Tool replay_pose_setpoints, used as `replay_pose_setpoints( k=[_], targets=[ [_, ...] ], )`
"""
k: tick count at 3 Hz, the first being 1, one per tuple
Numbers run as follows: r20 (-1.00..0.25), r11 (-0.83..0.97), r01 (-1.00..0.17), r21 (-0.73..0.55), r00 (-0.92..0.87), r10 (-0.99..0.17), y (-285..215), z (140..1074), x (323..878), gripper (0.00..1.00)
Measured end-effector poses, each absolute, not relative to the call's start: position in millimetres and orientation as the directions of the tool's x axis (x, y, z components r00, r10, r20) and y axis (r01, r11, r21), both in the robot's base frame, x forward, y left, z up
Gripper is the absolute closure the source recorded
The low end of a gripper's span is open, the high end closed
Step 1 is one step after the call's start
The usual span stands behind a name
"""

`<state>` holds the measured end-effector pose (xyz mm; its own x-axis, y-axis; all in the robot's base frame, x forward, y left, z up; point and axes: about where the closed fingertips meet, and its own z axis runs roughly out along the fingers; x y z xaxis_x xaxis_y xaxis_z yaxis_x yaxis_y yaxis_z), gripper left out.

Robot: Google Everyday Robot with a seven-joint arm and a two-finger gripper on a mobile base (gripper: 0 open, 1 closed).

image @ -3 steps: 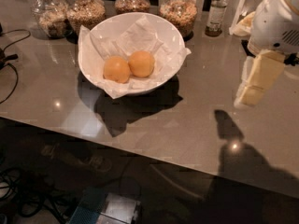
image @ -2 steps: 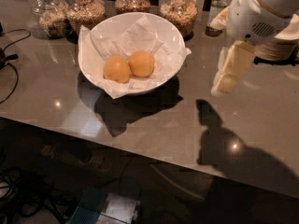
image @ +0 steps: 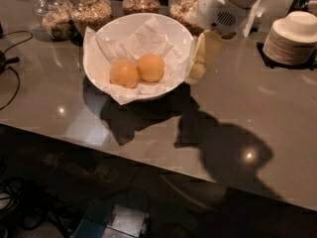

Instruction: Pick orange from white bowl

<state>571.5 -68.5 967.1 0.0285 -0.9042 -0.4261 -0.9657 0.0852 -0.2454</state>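
Two look-alike oranges lie side by side in the white bowl (image: 171, 31), which is lined with crumpled white paper: one orange (image: 124, 73) on the left and the other orange (image: 150, 67) on the right. The bowl stands on the grey counter at the upper left of the camera view. My gripper (image: 200, 63) hangs from the white arm just past the bowl's right rim, above the counter. It is beside the bowl, not over the oranges, and holds nothing that I can see.
Several glass jars (image: 91, 11) of grains and nuts stand behind the bowl along the back. A stack of white plates (image: 292, 38) sits at the right rear. A black cable (image: 10, 78) lies at the left edge. The counter's front edge (image: 148, 165) runs across below.
The arm and gripper have moved left, from the counter's right side to just beside the bowl's right rim. The oranges and bowl have not moved.
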Motion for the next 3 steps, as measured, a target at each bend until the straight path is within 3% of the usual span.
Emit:
replay_pose_setpoints(
  k=[2, 3],
  targets=[
    [-0.438, -0.077, -0.971, -0.228, 0.173, -0.882, 24.9, 957.5, 612.2, 0.00],
    [-0.438, -0.077, -0.971, -0.228, 0.173, -0.882, 24.9, 957.5, 612.3, 0.00]
  ],
)
